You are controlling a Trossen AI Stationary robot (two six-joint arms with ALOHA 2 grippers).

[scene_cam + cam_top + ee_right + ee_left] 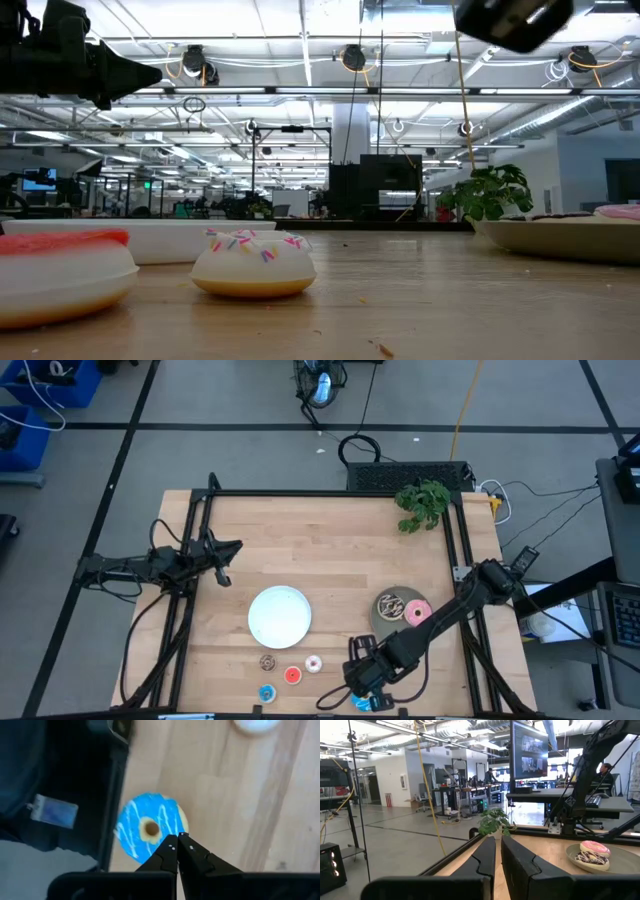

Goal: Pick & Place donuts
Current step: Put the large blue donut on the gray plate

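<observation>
My right gripper [176, 839] is shut and hovers above the larger blue donut [150, 827], which lies flat by the table's near edge [366, 703]; in the low view the gripper [515, 20] is well above the table. The pink donut [418, 611] and chocolate donut [390, 603] sit on the grey plate [383, 625]. The tiny brown [267, 662], red [292, 675], white-pink [313, 663] and blue [266, 693] donuts rest on the wood near the white plate [280, 615]. My left gripper [225, 550] waits shut at the table's left.
A potted green plant [422, 503] stands at the table's far right corner. A black frame rail [112, 795] runs along the table's near edge right beside the blue donut. Bare wood lies between the two plates and across the far half of the table.
</observation>
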